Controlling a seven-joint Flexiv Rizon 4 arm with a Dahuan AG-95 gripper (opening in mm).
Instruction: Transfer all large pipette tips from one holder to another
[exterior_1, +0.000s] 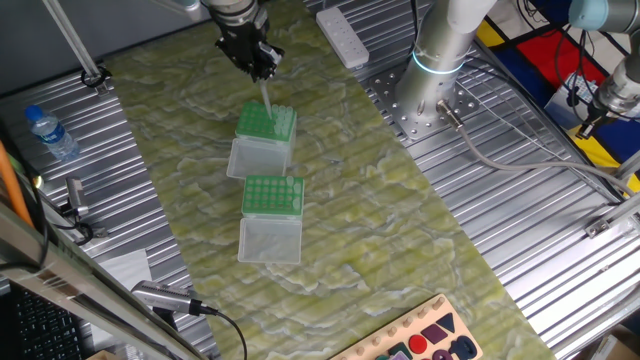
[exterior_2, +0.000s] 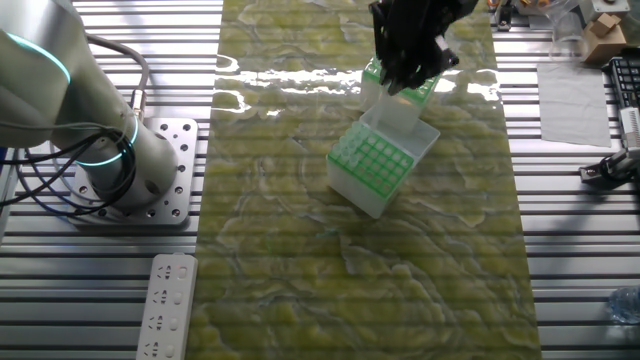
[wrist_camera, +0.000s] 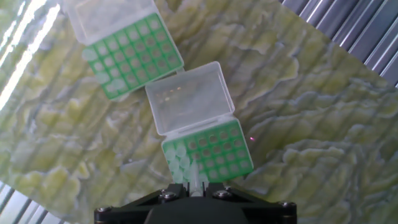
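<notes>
My gripper is shut on a large pipette tip, a whitish cone hanging point-down just above the far green-topped holder. In the hand view the tip shows between my fingers, over that holder's near left corner, where several other tips stand. Its clear lid lies open. The second green-topped holder stands closer to the table front, also with its lid open. From the other fixed view my gripper hides part of the second holder.
Both holders sit on a green-yellow marbled mat. A white power strip lies at the mat's far end beside the arm's base. A water bottle stands at the left, and a wooden shape board at the front.
</notes>
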